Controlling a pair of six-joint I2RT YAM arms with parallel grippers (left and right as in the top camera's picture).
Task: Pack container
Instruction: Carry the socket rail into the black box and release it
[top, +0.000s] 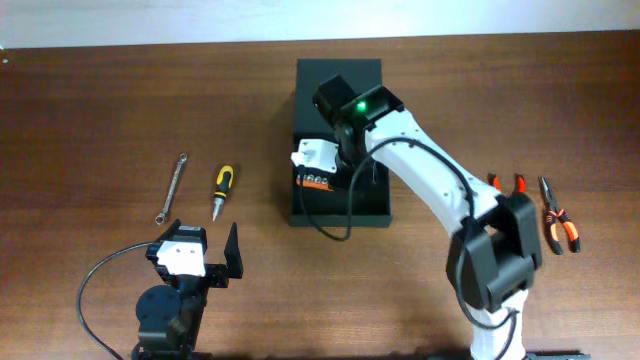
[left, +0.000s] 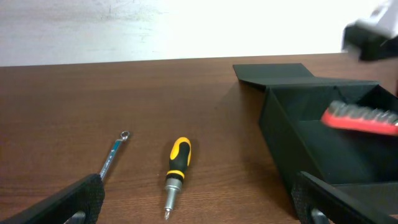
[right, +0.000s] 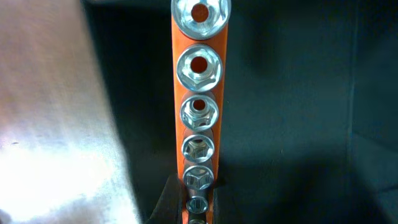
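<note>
The black container (top: 372, 208) stands open at the table's middle, its flap lid (top: 340, 76) lying flat behind it. My right gripper (right: 198, 210) reaches down over it, shut on an orange socket rail (right: 199, 93) with several chrome sockets. The rail also shows in the overhead view (top: 318, 181) and in the left wrist view (left: 360, 118), at about the height of the container's rim. My left gripper (top: 225, 262) is open and empty near the front left. In the left wrist view, its fingers (left: 199, 208) frame the screwdriver and wrench.
A yellow-and-black screwdriver (top: 222, 188) and a wrench (top: 172, 187) lie left of the container, also seen in the left wrist view (left: 177, 174), (left: 115, 155). Orange-handled pliers (top: 557, 215) and red-handled cutters (top: 505, 184) lie at the right, the cutters partly under my right arm.
</note>
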